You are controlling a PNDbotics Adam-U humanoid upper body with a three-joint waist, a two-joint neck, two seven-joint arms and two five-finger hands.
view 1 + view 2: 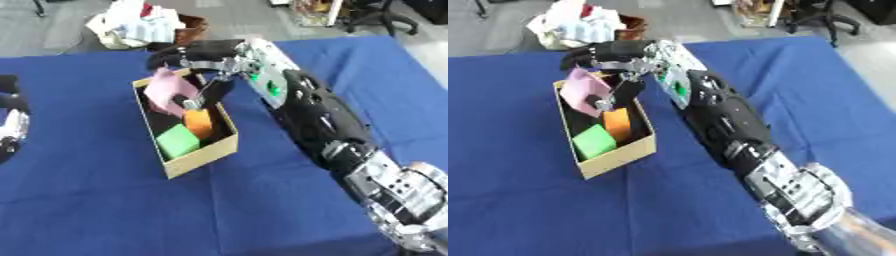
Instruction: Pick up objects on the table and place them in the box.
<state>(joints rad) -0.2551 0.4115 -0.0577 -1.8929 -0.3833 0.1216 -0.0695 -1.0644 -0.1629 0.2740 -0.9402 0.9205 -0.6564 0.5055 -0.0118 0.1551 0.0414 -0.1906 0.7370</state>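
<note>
Right hand [610, 54] is reaching over the far end of the box [203, 156], fingers open, letting go of a pink block [584, 91] that's tilted inside it. Green block [178, 141] and orange block [199, 122] sit in the box too. Left hand [10, 120] is at the table's [105, 200] left edge; can't tell its fingers.

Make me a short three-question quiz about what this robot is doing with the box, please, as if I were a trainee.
1. True or false: the green block lies inside the box.
2. Which hand is letting go of the pink object over the box? A) right hand B) left hand
3. Fill in: the block beside the green one is ____.

Key: 1 true; 2 A; 3 orange.
</note>
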